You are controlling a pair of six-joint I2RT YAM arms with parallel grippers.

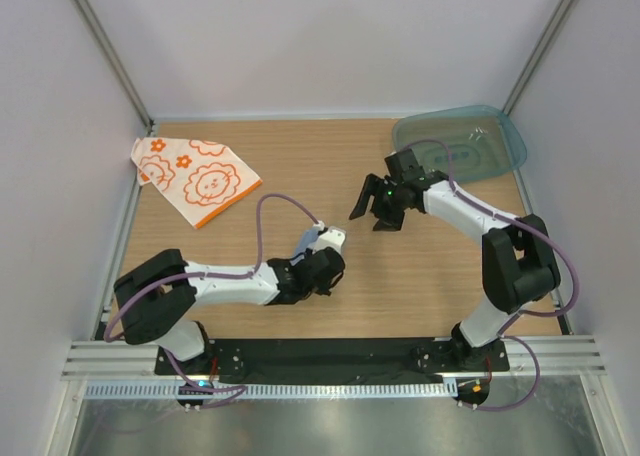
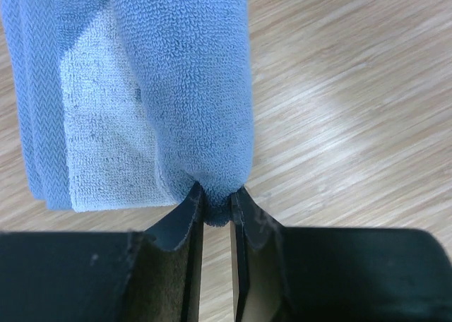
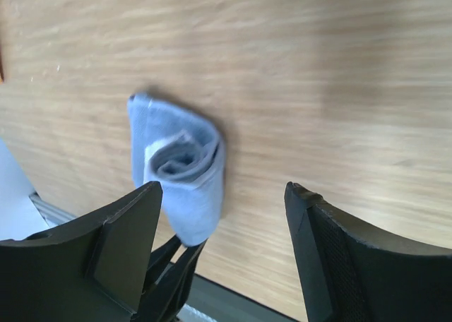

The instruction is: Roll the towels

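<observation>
the rolled blue towel [image 2: 183,89] is pinched at one end by the left gripper [image 2: 217,200], mid-counter [image 1: 420,276]. the right gripper [image 3: 224,189] is spread wide nearby, holding nothing. the white flower-print towel [image 1: 195,179] is seen at the far left corner.

blue towel [image 2: 183,89] in the black left claw [image 2: 217,203] is plain light blue, white towel [image 1: 195,179] has orange flowers, tray [image 1: 500,141] is teal

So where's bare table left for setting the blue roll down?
Widest bare patch: back middle of the table, between the printed towel and the tray. Also free: the near right, between left gripper and right arm. Crowded: the centre, where the left gripper pinches the blue towel beside the open right gripper.
</observation>
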